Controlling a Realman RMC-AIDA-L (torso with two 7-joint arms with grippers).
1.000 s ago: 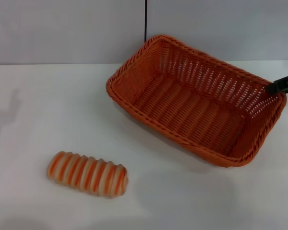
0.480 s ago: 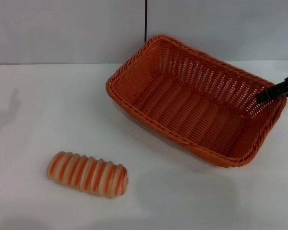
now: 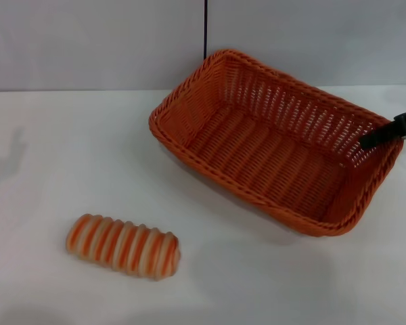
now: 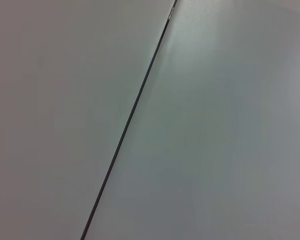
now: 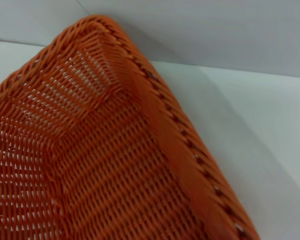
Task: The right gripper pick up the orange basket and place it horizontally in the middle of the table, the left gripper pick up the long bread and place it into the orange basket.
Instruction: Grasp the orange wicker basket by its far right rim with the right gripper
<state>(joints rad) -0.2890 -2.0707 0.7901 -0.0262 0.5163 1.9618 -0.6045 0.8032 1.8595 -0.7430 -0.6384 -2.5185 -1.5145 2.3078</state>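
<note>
A: Right gripper (image 3: 382, 134) — location and state?
B: A black tip entering from the right edge of the head view, lying over the basket's right-hand rim and reaching just inside it. Only this small dark part shows; whether it grips the rim cannot be told.
A: Basket (image 3: 271, 142) — position?
B: On the table (image 3: 54, 149), right of centre toward the back, set at a diagonal, its far corner near the back wall. Interior empty. The right wrist view shows a corner, braided rim and woven floor (image 5: 105, 150) from close above.
A: Bread (image 3: 123, 246) — position?
B: On the table, front left, well apart from the basket, lying flat at a slight slant.
A: Left gripper?
B: Not seen anywhere; its wrist view shows only plain pale panels and a thin dark seam (image 4: 127, 120).
</note>
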